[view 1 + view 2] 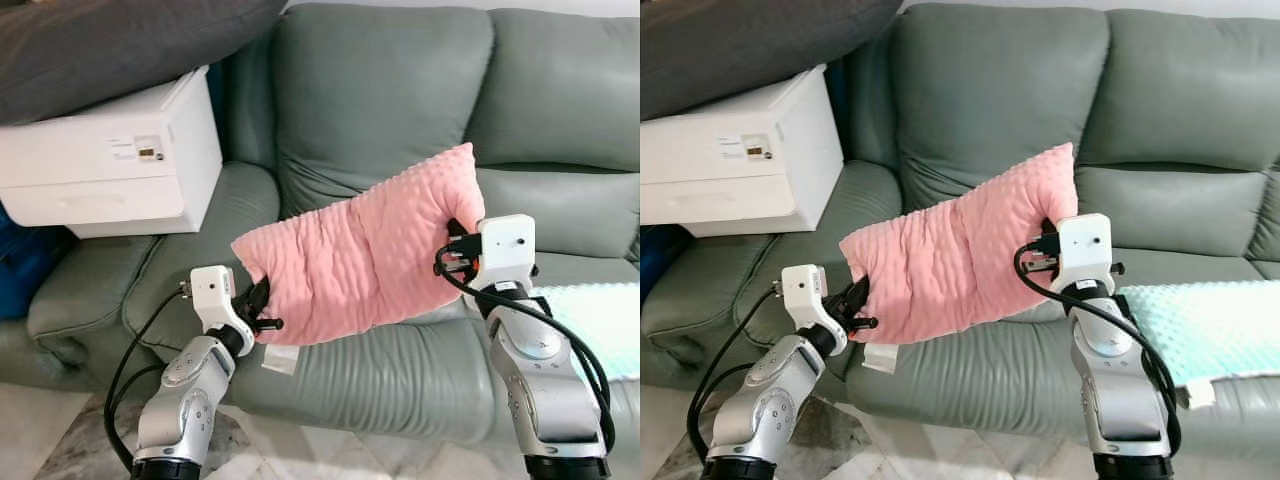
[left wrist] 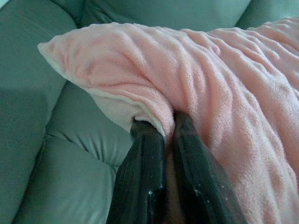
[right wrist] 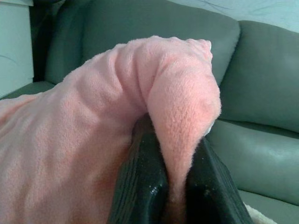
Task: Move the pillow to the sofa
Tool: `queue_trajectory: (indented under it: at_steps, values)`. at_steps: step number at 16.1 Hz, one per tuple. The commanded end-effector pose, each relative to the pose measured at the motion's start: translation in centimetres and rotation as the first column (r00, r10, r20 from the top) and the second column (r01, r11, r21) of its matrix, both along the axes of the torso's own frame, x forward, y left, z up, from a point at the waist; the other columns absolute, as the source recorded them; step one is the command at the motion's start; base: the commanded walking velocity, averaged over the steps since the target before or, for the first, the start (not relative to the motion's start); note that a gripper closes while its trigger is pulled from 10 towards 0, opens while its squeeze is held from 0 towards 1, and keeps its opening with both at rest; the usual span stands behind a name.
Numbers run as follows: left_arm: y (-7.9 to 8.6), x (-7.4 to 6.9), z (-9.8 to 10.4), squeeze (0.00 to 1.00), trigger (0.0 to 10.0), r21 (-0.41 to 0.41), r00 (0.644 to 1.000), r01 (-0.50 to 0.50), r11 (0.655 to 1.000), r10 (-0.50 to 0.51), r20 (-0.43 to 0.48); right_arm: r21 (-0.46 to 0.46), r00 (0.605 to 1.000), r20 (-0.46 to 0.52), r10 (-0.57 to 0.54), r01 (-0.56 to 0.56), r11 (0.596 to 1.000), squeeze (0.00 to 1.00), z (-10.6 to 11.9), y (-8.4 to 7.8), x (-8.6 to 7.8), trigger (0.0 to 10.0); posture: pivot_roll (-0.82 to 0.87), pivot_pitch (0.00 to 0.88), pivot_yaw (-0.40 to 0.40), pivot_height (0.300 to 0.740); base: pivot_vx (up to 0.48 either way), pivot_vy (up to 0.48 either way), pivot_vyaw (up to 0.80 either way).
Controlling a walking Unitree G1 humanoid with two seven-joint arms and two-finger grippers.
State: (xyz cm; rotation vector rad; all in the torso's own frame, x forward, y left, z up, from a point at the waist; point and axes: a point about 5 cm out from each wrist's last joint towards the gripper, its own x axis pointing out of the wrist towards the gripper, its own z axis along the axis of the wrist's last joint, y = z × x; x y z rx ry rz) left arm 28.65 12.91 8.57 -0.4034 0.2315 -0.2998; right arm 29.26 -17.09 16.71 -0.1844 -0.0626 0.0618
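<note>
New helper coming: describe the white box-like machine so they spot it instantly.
Start at the grey-green leather sofa. At its left end a white boxy printer rests on the sofa's arm, under a dark grey cushion. It is the only hard, white, square-edged thing there.

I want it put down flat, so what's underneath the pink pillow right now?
The pink pillow hangs over the green sofa's seat cushion, pinched by the left claw and right claw. The seat directly beneath is hidden.

Bare green seat of the sofa under and behind the pink pillow, open toward the backrest. Blocked on the left by a white printer on the armrest, a dark cushion above it. Farther right, a pale mint blanket over the seat.
</note>
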Motion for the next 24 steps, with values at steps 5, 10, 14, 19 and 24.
queue_trajectory:
  at_steps: [5, 10, 14, 19, 24]
  values:
    - [-0.05, 0.22, 0.14, 0.00, 10.0, 0.000, 1.000, -0.002, 1.000, 0.002, -0.013, -0.009, 1.000, 0.009, 0.013, -0.012, 1.000, 0.00, 0.39, 0.38, 0.25, 10.0, -0.09, 0.000, 0.012, 0.740, 0.000, 0.000, -0.47]
    - [-0.28, 0.16, 0.20, 0.00, 10.0, -0.007, 1.000, 0.009, 1.000, -0.009, -0.014, -0.011, 1.000, 0.004, 0.014, -0.014, 1.000, 0.00, 0.28, 0.35, 0.18, 10.0, -0.09, 0.000, 0.012, 0.740, 0.000, -0.102, 0.00]
    - [-0.33, 0.07, 0.26, 0.00, 10.0, -0.011, 1.000, 0.012, 1.000, -0.013, -0.013, -0.013, 1.000, 0.000, 0.011, -0.011, 1.000, 0.00, 0.21, 0.29, 0.07, 10.0, -0.09, 0.000, 0.012, 0.740, 0.000, -0.313, 0.00]
    - [-0.32, 0.00, 0.21, 0.00, 10.0, -0.012, 1.000, 0.010, 1.000, -0.011, -0.016, -0.015, 1.000, -0.001, 0.011, -0.011, 1.000, 0.00, 0.21, 0.30, 0.04, 10.0, -0.09, 0.000, 0.011, 0.740, 0.000, -0.346, 0.00]
    - [-0.23, 0.05, 0.18, 0.00, 10.0, -0.026, 1.000, -0.006, 1.000, 0.006, -0.022, -0.015, 1.000, -0.001, 0.008, -0.008, 1.000, 0.00, 0.20, 0.27, 0.00, 10.0, -0.09, 0.000, 0.013, 0.740, 0.000, -0.201, 0.00]
